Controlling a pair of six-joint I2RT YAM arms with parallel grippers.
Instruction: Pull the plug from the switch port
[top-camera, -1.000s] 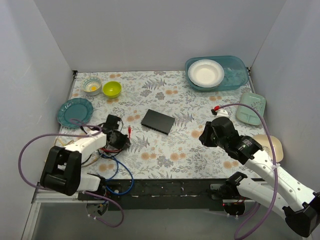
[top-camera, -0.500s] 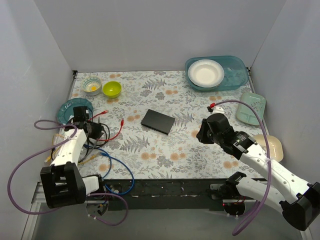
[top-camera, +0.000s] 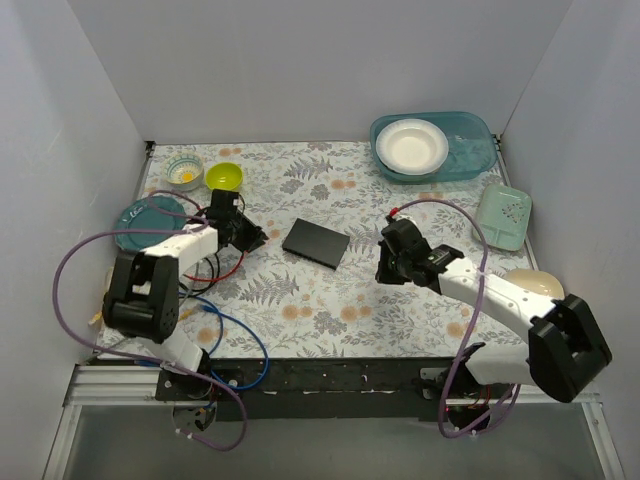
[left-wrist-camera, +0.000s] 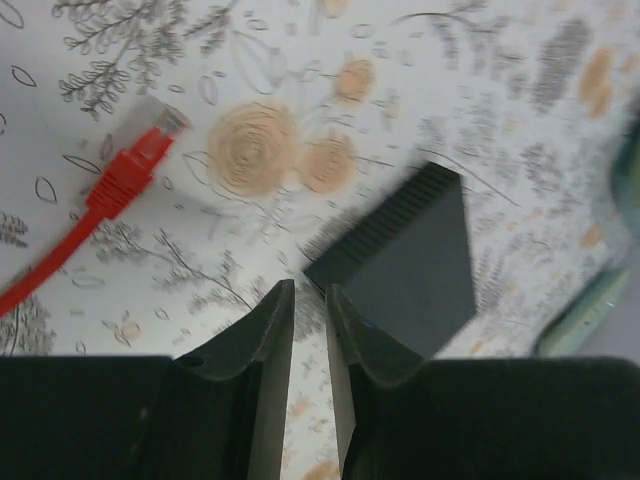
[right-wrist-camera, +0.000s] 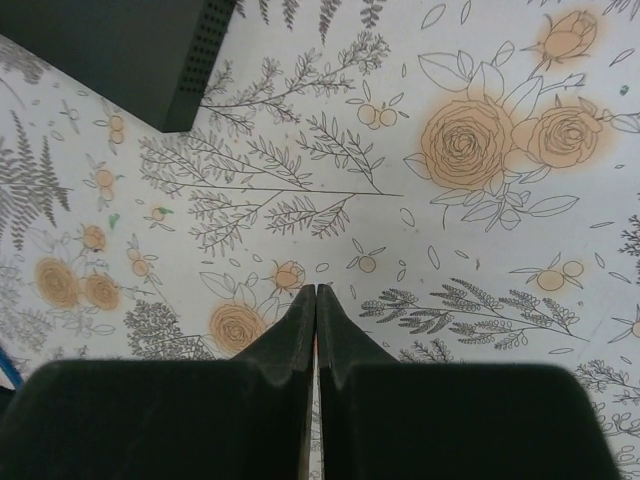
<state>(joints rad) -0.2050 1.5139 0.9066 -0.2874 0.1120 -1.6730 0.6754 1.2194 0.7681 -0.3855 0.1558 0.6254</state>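
My left gripper (left-wrist-camera: 307, 292) shows a narrow slit, empty, tips near a corner of the switch (left-wrist-camera: 405, 265), which lies flat on the floral mat (left-wrist-camera: 250, 60); the right gripper (right-wrist-camera: 316, 292) is pinched together on nothing. The red plug (left-wrist-camera: 135, 160) lies loose, apart from the switch; I judge it light and rigid, best pinched across its boot.

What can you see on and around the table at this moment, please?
switch: 1, black, mid-table
red cable: 1, red, plug lying loose left of switch
blue cable: 1, blue, near-left edge
plate: 1, teal, left edge
small bowl: 1, patterned, back left
lime bowl: 1, lime green, beside it
tub: 1, teal, back right
white bowl: 1, white, inside tub
divided tray: 1, mint, right edge
dish: 1, beige, near right, partly behind arm
left gripper: 1, black, jaws slightly apart, empty, left of switch
right gripper: 1, black, jaws shut, empty, right of switch
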